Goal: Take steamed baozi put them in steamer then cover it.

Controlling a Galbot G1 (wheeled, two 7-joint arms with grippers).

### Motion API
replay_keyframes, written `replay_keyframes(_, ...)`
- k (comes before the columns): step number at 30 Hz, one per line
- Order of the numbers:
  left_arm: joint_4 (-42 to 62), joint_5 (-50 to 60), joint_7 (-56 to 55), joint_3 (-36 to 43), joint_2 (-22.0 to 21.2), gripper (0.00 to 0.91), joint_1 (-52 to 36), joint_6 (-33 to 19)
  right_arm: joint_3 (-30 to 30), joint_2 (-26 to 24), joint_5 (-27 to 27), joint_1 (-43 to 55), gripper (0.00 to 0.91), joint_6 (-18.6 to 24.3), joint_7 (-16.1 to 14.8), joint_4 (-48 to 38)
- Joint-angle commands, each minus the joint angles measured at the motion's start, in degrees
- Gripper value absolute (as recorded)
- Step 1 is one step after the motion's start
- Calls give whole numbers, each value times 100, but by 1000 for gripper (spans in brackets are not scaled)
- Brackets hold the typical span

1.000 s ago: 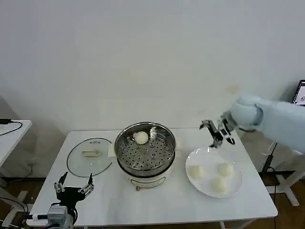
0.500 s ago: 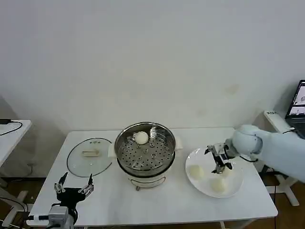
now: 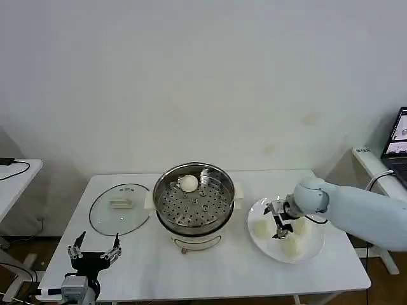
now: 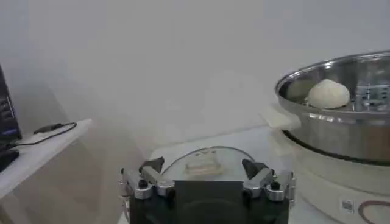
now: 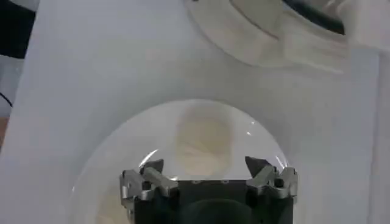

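Buns (image 3: 283, 234) lie three on the white plate (image 3: 315, 249) right of the steamer (image 3: 194, 203), a fourth (image 3: 188, 183) on its tray; the lid (image 3: 120, 208) lies flat to its left. The right gripper (image 3: 277, 220) hangs over the plate, fingers spread. The left gripper (image 3: 93, 253) sits near the table's front-left corner.

Left wrist view: spread fingers (image 4: 150, 178), the lid (image 4: 204, 163) beyond, the steamer (image 4: 341, 115) holding one bun (image 4: 328, 94).

Right wrist view: open fingers (image 5: 152, 178) over a bun (image 5: 204, 139) on the plate (image 5: 122, 152).
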Motion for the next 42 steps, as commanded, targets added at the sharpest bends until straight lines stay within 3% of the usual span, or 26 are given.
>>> replay_keyframes(1,9,4,2,1,-2,907,-4,0,121,343,-88,-214,907,-7,-19,-411)
replay_keyframes(8,13,5,3,6,-8,907,-15,4,182,440,-186,-301,907,-14,-106,-549)
replay_keyframes(15,16,-2,2,-4,-14,907,-14,4,185,489,-215,-312,796,-27,-161,-628)
replay_keyframes(16,17,-1,1,0,-18,907,-15,4,181,488,-217,-310,725,-27,-179,-627)
replay_keyframes(18,16,1,0,6,-26,907,-15,4,177,486,-219,-308,685,-30,-207,-622)
replay_keyframes(28,-13,2,-7,-6,-34,907,-1,8,214,363,-192,-180,574,-35,-271,-507)
replay_keyframes(32,-28,2,-5,-1,-37,907,-3,11,155,184,-130,45,584,-59,-272,-351)
replay_keyframes(37,-21,-8,-3,23,-25,907,-21,24,-219,-263,150,878,584,-101,-251,2)
replay_keyframes(42,22,-49,13,29,59,907,-85,33,-1102,-553,495,2458,595,-108,-276,303)
